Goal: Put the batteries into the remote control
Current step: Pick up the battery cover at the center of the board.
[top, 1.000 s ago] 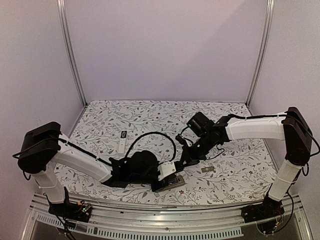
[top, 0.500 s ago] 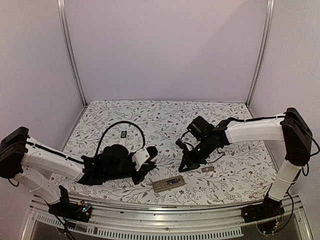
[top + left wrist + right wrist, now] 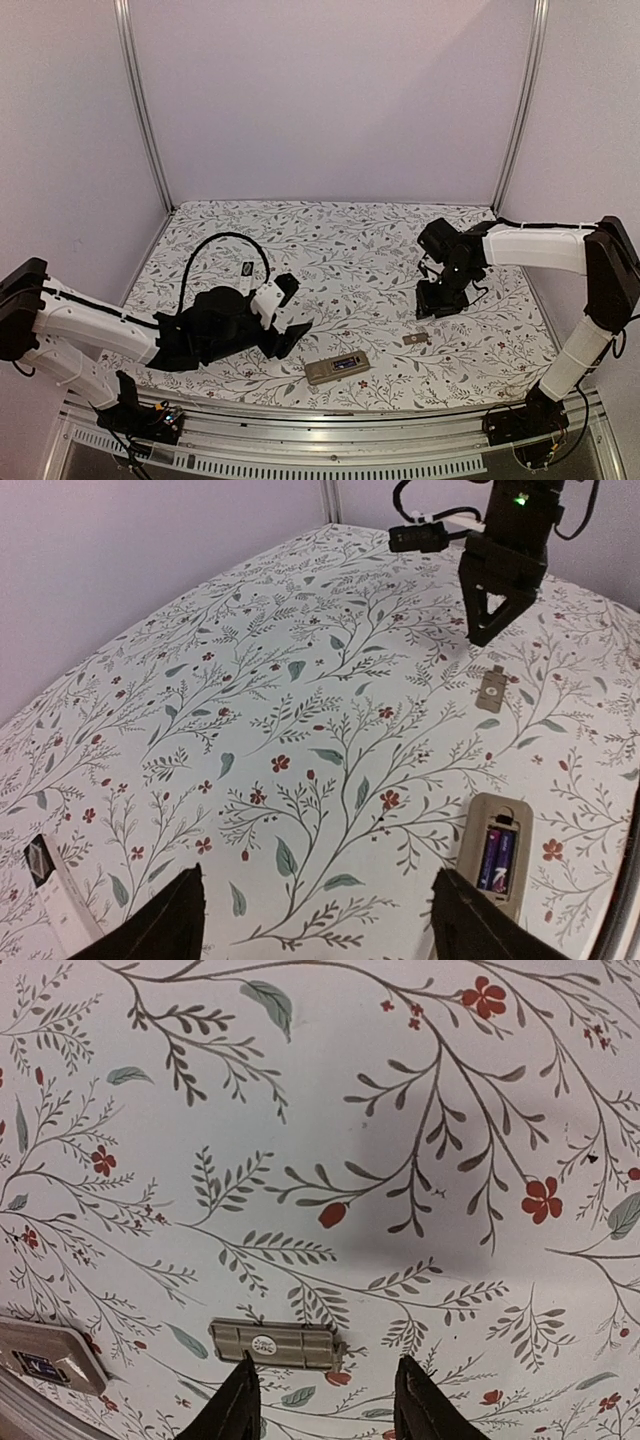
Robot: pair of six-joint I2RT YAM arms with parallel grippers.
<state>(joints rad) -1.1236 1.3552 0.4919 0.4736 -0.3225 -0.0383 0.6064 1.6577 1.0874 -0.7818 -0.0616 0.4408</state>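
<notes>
By the table's [image 3: 330,250] near edge, the remote control [image 3: 337,368] lies untouched.

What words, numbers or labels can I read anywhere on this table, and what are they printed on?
Nothing is readable.
On the battery cover, a round white mark: too small.
On the batteries inside the remote control, purple labels: blurred.
On the white remote, a black tag: blurred.
</notes>
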